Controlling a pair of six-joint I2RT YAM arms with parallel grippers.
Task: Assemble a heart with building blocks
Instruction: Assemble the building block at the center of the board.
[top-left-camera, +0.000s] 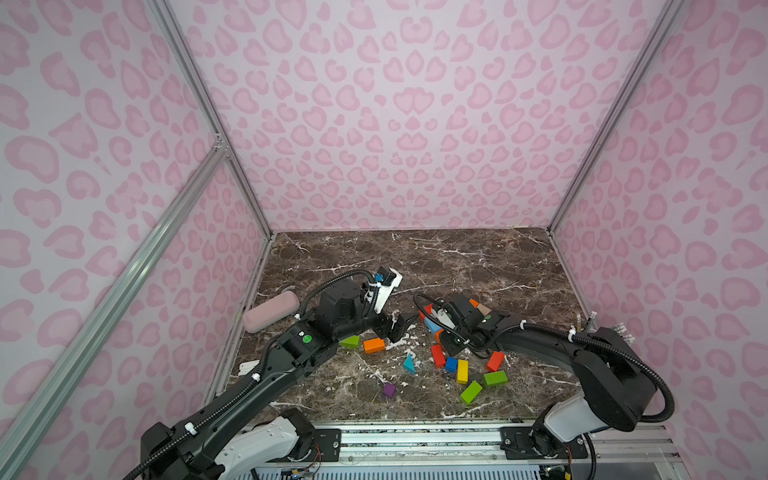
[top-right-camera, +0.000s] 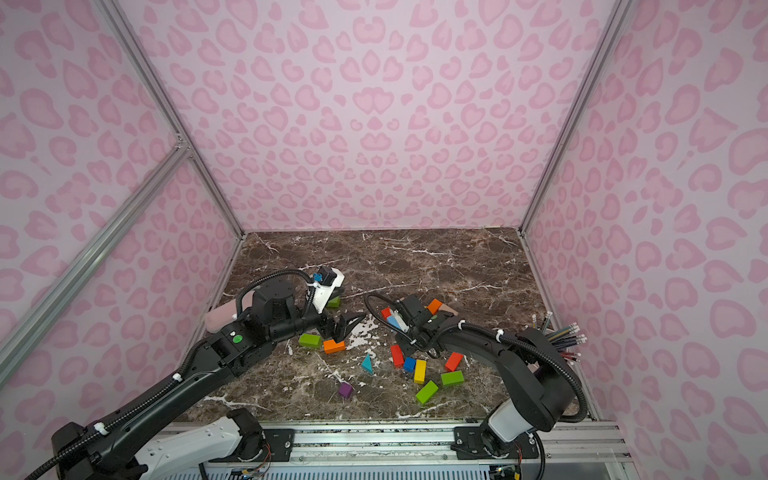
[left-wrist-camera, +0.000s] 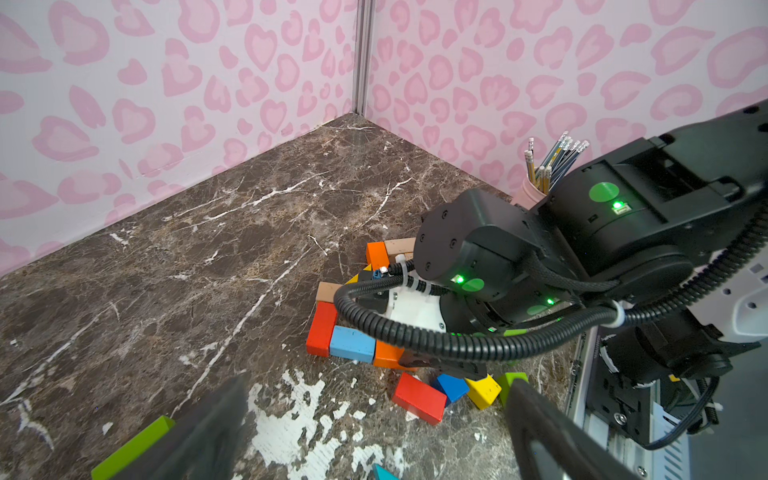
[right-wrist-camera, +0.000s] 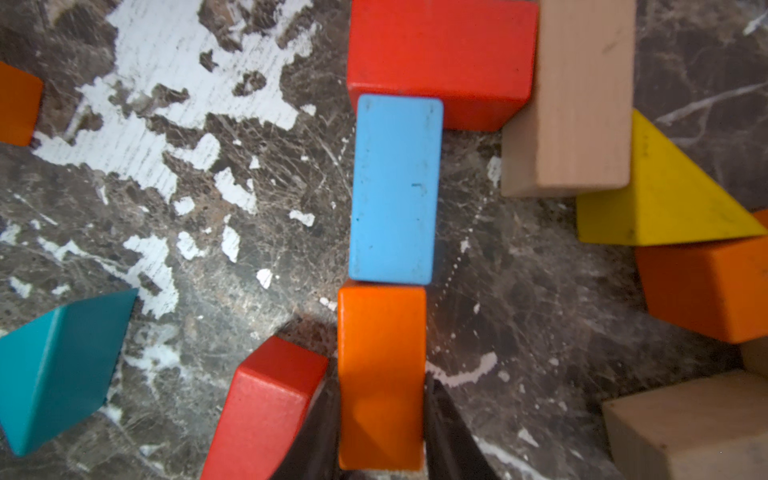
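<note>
In the right wrist view a red block (right-wrist-camera: 440, 58), a light blue block (right-wrist-camera: 395, 187) and an orange block (right-wrist-camera: 380, 365) lie end to end. My right gripper (right-wrist-camera: 381, 419) is shut on that orange block, one finger against each long side. Plain wood (right-wrist-camera: 582, 104), yellow wedge (right-wrist-camera: 656, 199) and orange (right-wrist-camera: 706, 291) blocks curve round beside the row. A loose red block (right-wrist-camera: 266, 407) touches one finger. My left gripper (top-left-camera: 395, 328) hovers open and empty just past an orange block (top-left-camera: 373, 345) and a green one (top-left-camera: 350, 341).
Loose blocks lie nearer the front: teal wedge (top-left-camera: 409, 365), purple cube (top-left-camera: 389, 390), red (top-left-camera: 437, 355), blue (top-left-camera: 451, 365), yellow (top-left-camera: 462, 371), green (top-left-camera: 471, 391). A pink pouch (top-left-camera: 270, 311) lies by the left wall, a pencil cup (left-wrist-camera: 530, 193) by the right wall.
</note>
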